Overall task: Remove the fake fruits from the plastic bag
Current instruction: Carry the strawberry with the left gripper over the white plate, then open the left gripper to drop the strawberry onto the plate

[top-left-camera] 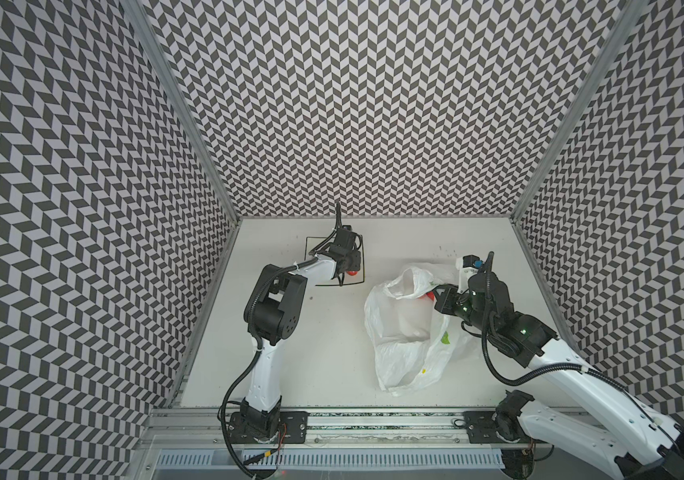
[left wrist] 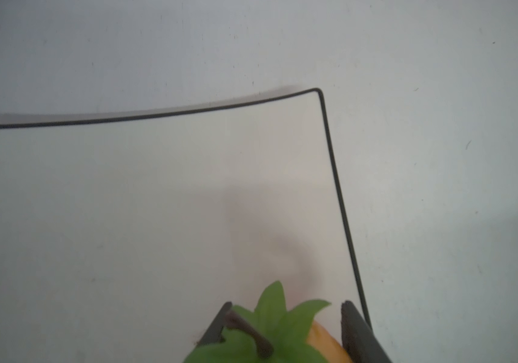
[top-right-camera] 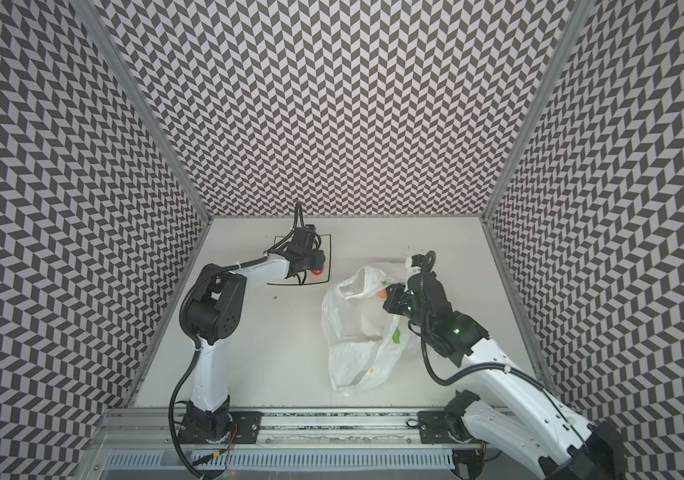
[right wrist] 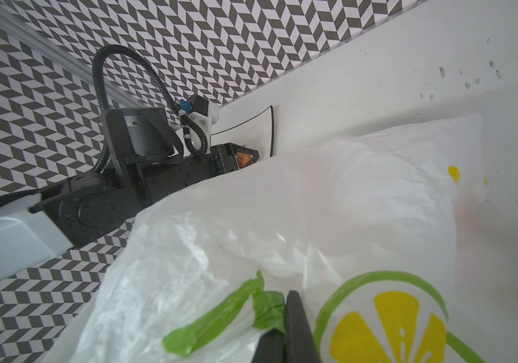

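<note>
Left end effector (left wrist: 286, 306) grasping strawberry (left wrist: 323, 342) over plate (left wrist: 157, 188), near bench far edge. Right end effector (top-left-camera: 437, 297) clenched on bag (top-left-camera: 402, 332) rim, toward bench right edge. Bag looks thin, limp: pinch rim. Strawberry likely light, slick: grip across body.

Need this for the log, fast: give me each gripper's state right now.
Left gripper: closed on a fake fruit with a green cap, over the plate.
Right gripper: closed, pinching the plastic bag.

The white table (top-left-camera: 311, 353) carries a black-rimmed plate (top-left-camera: 316, 244) beneath the left claw (top-left-camera: 351, 272), and a plastic bag (top-left-camera: 406, 332) (crumpled, translucent) against the right claw (top-left-camera: 435, 296).
</note>
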